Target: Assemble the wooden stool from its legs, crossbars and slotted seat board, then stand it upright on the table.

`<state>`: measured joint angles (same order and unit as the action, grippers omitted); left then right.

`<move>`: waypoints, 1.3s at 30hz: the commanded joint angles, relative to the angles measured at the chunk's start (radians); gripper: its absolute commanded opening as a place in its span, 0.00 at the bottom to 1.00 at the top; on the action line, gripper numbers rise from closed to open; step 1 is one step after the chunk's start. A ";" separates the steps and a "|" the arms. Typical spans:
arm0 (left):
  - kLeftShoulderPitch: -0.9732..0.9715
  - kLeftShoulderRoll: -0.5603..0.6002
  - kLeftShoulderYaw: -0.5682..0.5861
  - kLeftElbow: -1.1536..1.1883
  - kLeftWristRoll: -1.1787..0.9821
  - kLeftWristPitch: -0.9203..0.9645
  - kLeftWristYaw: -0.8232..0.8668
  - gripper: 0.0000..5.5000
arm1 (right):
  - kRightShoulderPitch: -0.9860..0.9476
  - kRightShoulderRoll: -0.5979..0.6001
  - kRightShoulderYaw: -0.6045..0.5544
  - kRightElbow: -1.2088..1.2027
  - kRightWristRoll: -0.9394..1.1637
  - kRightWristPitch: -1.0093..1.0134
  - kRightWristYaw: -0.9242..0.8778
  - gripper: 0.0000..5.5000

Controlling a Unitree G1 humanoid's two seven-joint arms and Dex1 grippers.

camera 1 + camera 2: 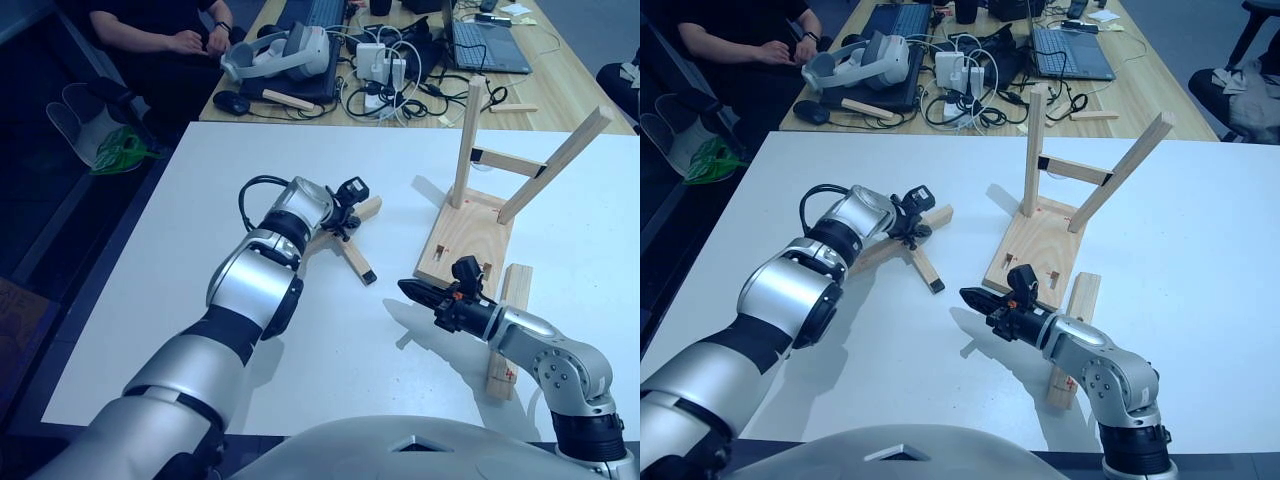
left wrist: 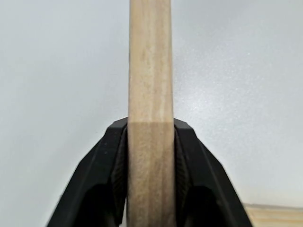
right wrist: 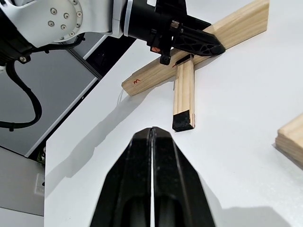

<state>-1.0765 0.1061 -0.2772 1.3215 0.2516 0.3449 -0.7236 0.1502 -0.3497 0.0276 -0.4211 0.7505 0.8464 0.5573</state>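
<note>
We take the seat board (image 1: 462,250) as our mark. It lies flat on the white bench (image 1: 340,360), with slots showing in its upward face. Two upright legs (image 1: 463,140) rise from its far end, one straight and one leaning out to the robot's right, and a joining crossbar (image 1: 510,162) runs between them partway up.

Well to the left of the seat board, the left claw (image 1: 350,215) is clamped on the held leg (image 3: 232,26). Both fingers (image 2: 189,156) press flat against the sides of the wood, right by the spot where a short crossbar (image 3: 183,92) with a black tip meets it at an angle. Both pieces sit low over the bench; we cannot tell whether they are joined or merely crossed.

Just beside the near left corner of the seat board hovers the right claw (image 1: 408,288). Its fingers are pressed together with nothing between them, and it points away from the board toward the black tip — apart from it.

Along the right edge of the seat board, near its close end, a spare leg (image 1: 518,285) lies flat on the bench, partly under the right arm.
</note>
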 commanded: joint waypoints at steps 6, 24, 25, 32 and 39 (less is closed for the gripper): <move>-0.102 0.086 0.174 -0.012 -0.125 0.077 -0.068 0.19 | -0.032 -0.027 -0.022 -0.015 0.005 -0.011 0.006 0.00; 0.066 -0.090 0.660 -0.759 -0.700 0.107 0.383 0.19 | -0.629 0.228 0.242 0.242 -0.152 -0.066 -0.042 0.00; 0.103 -0.114 0.652 -0.820 -0.713 0.122 0.408 0.19 | -0.662 0.250 0.246 0.272 -0.173 -0.087 -0.048 0.00; 0.254 -0.178 0.637 -1.129 -0.795 0.220 0.557 0.19 | -0.756 0.322 0.179 0.471 -0.356 -0.273 -0.190 0.00; 0.345 -0.203 0.604 -1.339 -0.889 0.339 0.639 0.19 | -0.773 0.237 0.058 0.565 -0.394 -0.325 -0.178 0.00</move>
<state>-0.7605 -0.0952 0.3401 0.0289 -0.6168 0.6492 -0.1036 -0.5936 -0.0949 0.1235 0.1150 0.3676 0.5358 0.3879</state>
